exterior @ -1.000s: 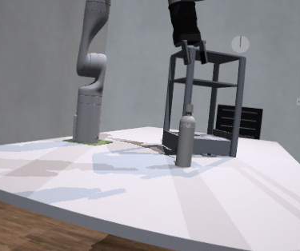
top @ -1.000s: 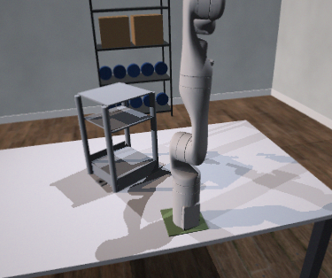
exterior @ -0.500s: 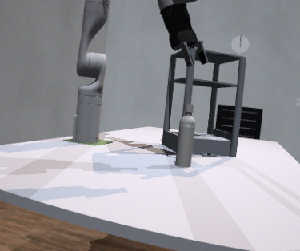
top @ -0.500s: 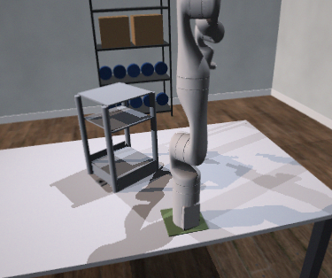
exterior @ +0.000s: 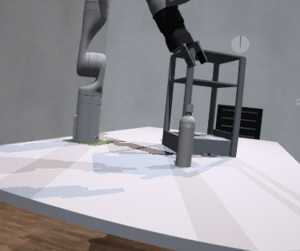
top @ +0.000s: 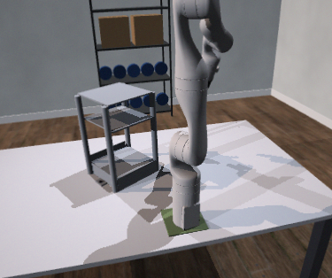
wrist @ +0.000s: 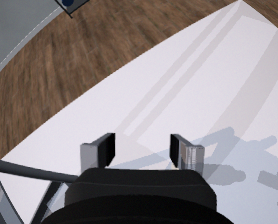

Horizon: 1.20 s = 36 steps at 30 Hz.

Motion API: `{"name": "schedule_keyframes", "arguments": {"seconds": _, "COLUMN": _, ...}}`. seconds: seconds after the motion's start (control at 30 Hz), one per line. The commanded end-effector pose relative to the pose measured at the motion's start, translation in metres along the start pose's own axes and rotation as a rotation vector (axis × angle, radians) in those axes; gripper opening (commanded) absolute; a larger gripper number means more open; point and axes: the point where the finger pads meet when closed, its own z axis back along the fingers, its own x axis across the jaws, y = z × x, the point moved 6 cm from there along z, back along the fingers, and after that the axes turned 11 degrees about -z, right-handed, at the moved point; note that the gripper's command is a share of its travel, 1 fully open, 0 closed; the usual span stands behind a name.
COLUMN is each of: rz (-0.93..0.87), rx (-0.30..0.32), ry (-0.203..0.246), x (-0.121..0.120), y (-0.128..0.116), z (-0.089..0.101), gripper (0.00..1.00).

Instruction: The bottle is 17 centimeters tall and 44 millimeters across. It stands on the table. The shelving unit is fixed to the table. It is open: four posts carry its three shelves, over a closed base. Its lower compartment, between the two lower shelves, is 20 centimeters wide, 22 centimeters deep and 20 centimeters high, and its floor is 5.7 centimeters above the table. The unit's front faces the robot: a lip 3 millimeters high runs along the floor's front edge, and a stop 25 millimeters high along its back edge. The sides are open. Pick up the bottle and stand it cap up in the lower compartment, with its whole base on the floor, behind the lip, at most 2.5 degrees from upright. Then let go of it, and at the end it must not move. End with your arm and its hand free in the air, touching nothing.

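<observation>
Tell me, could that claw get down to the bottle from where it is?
Probably yes. The claw hangs open and empty high above the bottle, which stands alone in front of the shelving unit, with nothing between them.

Arm point(top: 196, 115) raised, wrist tilted, jaws wide, empty.
</observation>
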Motion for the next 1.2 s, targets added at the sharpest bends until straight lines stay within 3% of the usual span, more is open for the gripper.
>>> {"name": "schedule_keyframes", "arguments": {"seconds": 0.0, "rz": 0.006, "rx": 0.006, "ry": 0.016, "x": 0.007, "y": -0.002, "z": 0.0, "gripper": 1.0}}
{"name": "schedule_keyframes", "arguments": {"seconds": 0.1, "rz": 0.015, "rx": 0.007, "ry": 0.026, "x": 0.008, "y": -0.003, "z": -0.001, "gripper": 1.0}}
{"name": "schedule_keyframes", "arguments": {"seconds": 0.6, "rz": 0.15, "rx": 0.056, "ry": 0.174, "x": 0.021, "y": -0.007, "z": -0.007, "gripper": 1.0}}
{"name": "schedule_keyframes", "arguments": {"seconds": 0.67, "rz": 0.15, "rx": 0.056, "ry": 0.174, "x": 0.021, "y": -0.007, "z": -0.007, "gripper": 1.0}}
{"name": "schedule_keyframes", "arguments": {"seconds": 1.17, "rz": 0.307, "rx": 0.12, "ry": 0.344, "x": 0.033, "y": -0.009, "z": -0.014, "gripper": 1.0}}
